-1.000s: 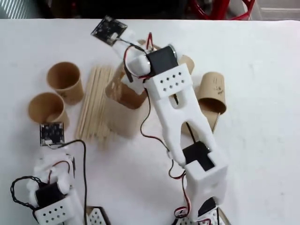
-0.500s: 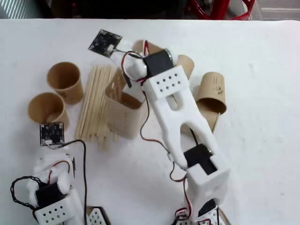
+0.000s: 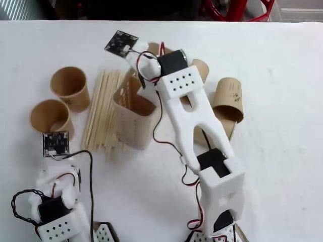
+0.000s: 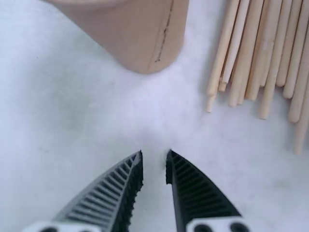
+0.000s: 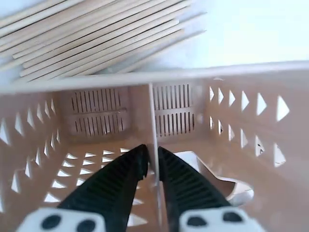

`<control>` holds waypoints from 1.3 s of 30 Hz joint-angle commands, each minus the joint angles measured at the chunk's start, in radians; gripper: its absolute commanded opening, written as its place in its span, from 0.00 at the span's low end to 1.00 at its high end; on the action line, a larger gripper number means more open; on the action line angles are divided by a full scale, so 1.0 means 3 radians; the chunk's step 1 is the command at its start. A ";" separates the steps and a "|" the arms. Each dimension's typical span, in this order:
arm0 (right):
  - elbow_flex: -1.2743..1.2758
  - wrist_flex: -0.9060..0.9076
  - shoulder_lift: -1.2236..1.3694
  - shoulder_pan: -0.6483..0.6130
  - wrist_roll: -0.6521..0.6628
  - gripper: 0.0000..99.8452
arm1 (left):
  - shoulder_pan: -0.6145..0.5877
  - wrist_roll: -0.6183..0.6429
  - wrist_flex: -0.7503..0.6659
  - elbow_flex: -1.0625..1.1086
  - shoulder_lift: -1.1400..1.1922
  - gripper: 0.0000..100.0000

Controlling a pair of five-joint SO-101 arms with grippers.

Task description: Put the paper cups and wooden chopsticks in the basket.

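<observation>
Task judged at zero. The basket (image 3: 132, 126) stands mid-table, and its compartments, as seen from the right wrist, look bare of cups and chopsticks, so all loading is left to do. Cups: four are counted for certain, all outside the basket. Two stand upright (image 3: 68, 83) (image 3: 49, 115) on the left, beyond the chopsticks. One lies on its side (image 3: 229, 98) to the right of the right arm, and one (image 3: 200, 68) is half hidden behind that arm on the far side. More tan pieces are masked by the arm and cannot be identified, so the total may be higher. Chopsticks (image 3: 103, 108): one loose bundle lies flat on the table (image 3: 282, 60), just beside the basket's left wall. Contact with the wall cannot be told. Well over a dozen sticks are judged, but an exact count cannot be resolved. Basket: one. The right claw (image 5: 151, 151) is down inside the basket, clenched on the divider (image 5: 152, 111). The left claw (image 4: 154, 155) is parked low over the table near an upright cup, its jaws a slit apart with nothing grasped.
</observation>
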 commanded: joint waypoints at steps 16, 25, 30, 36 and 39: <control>-0.0281 0.0350 -0.0141 -0.0340 0.1703 0.02 | -0.0023 -0.0010 0.0000 -0.0005 0.0023 0.10; -0.0225 0.0355 -0.0156 -0.0361 0.1938 0.02 | -0.0023 -0.0010 0.0000 -0.0005 0.0023 0.10; -0.0133 0.0355 -0.0166 -0.0192 0.1938 0.02 | -0.0023 -0.0010 0.0000 -0.0005 0.0023 0.10; -0.0133 0.0355 -0.0171 -0.0059 0.1928 0.02 | -0.0023 -0.0010 0.0000 -0.0005 0.0023 0.10; -0.0133 0.0366 -0.0187 -0.0054 0.1913 0.02 | -0.0023 -0.0010 0.0000 -0.0005 0.0023 0.10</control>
